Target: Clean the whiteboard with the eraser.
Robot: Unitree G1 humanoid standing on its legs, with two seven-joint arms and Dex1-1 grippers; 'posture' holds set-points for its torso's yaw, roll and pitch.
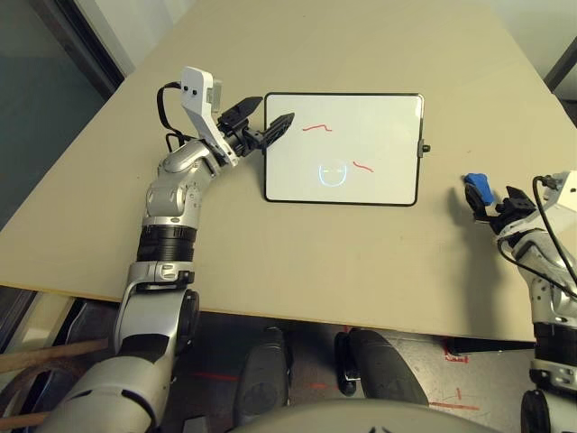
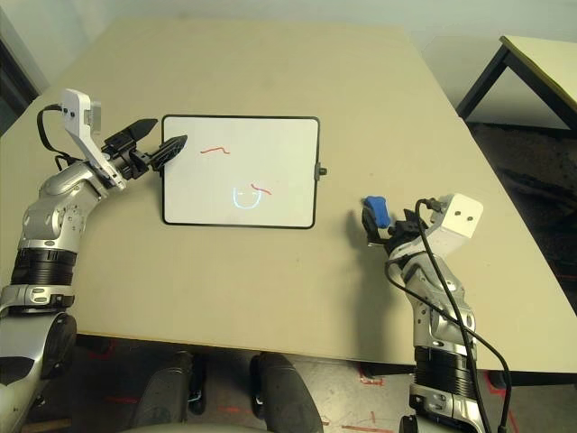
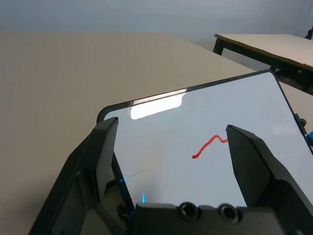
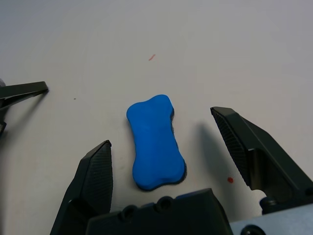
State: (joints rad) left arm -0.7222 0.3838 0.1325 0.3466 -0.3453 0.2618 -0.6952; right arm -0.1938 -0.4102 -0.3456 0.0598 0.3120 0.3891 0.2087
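**A:** Nearest us, lower right of the head view: the right pincer (image 2: 377,227) is spread wide, with the eraser (image 4: 155,142) lying flat on the counter (image 1: 361,280) between its two fingers. Nothing is pinched yet.

**B:** So the pickup is the step in hand, I'd say. How would you do it well?

**A:** In the wrist view the blue block lies lengthwise along the fingers, waist in the middle. I'd lower straight down, centre on that narrow waist and close across it (the flared ends should stop it sliding out). One finger looks closer to it than the other, so a small sideways correction first, or it may get nudged.

**B:** And further off?

**A:** The whiteboard (image 1: 343,149) sits mid-counter, well apart from the eraser, in the upper middle of the frame. Two red scribbles (image 1: 317,128) are on it (the faint blue smiley (image 1: 333,173) is only a reflection), so the cleaning is all to come.

**B:** The other arm?

**A:** The left pincer (image 1: 263,123) is also spread, straddling the board's upper-left corner; whether it touches the frame I cannot tell. It may be meant to steady the board.

**B:** Anything in the way?

**A:** A small knob (image 1: 425,148) sticks out of the board's right edge, on the eraser's route. Another table (image 2: 541,59) stands at the far upper right, clear of everything.
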